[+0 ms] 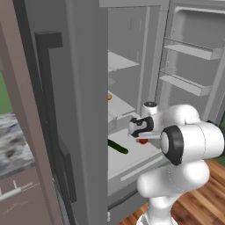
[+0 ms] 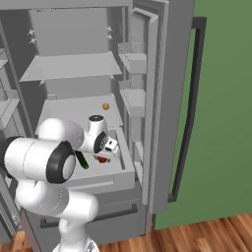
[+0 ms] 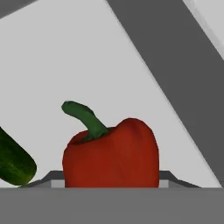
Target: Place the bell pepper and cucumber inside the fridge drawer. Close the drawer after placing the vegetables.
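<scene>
While the bell pepper [image 3: 111, 155] sits between the jaws [image 1: 143, 139] over the open fridge drawer [image 2: 129, 170], their grip cannot be told; the cucumber [image 1: 117, 146] lies inside.

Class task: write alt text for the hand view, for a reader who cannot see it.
A red bell pepper with a curved green stem stands close up on the pale floor of the fridge drawer. The end of a dark green cucumber lies at its left.

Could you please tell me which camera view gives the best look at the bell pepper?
The hand view: the bell pepper appears large and close, green stem clear, beside the cucumber. In both base views it is just a small red patch below the gripper inside the fridge drawer.
</scene>
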